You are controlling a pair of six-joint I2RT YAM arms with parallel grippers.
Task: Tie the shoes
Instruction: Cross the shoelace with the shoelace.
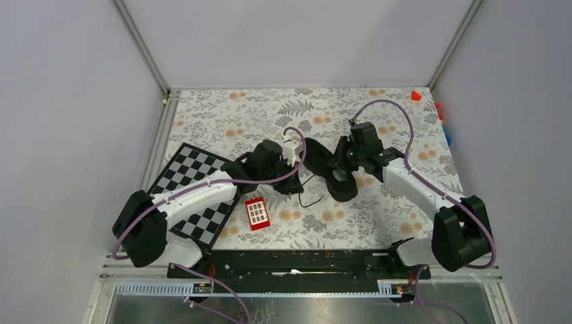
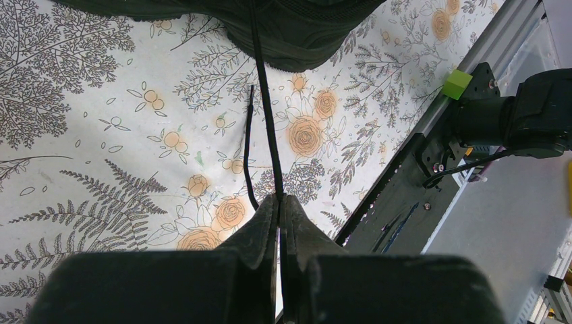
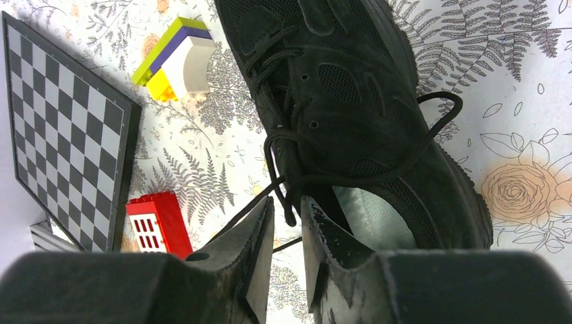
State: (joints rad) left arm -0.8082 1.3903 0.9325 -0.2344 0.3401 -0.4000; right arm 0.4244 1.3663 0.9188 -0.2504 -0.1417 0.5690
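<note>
The black shoe [image 1: 342,183] lies mid-table between both grippers. Its heel fills the top of the left wrist view [image 2: 297,34], and its laced upper and pale insole show in the right wrist view [image 3: 351,101]. My left gripper [image 1: 291,181] [image 2: 278,200] is shut on a thin black lace [image 2: 264,101] that runs taut up to the shoe. A second lace end [image 2: 247,148] lies loose on the cloth. My right gripper [image 1: 335,164] [image 3: 286,206] sits at the shoe's opening, jaws a narrow gap apart. A lace loop [image 3: 289,202] hangs between the tips, unpinched.
A checkerboard [image 1: 195,196] [image 3: 61,135] lies under the left arm, with a red block [image 1: 257,213] [image 3: 156,224] beside it. A stacked yellow, white and green block [image 3: 179,61] sits left of the shoe. A green cube [image 2: 456,83] rests on the base rail. Small blocks [image 1: 416,95] sit far right.
</note>
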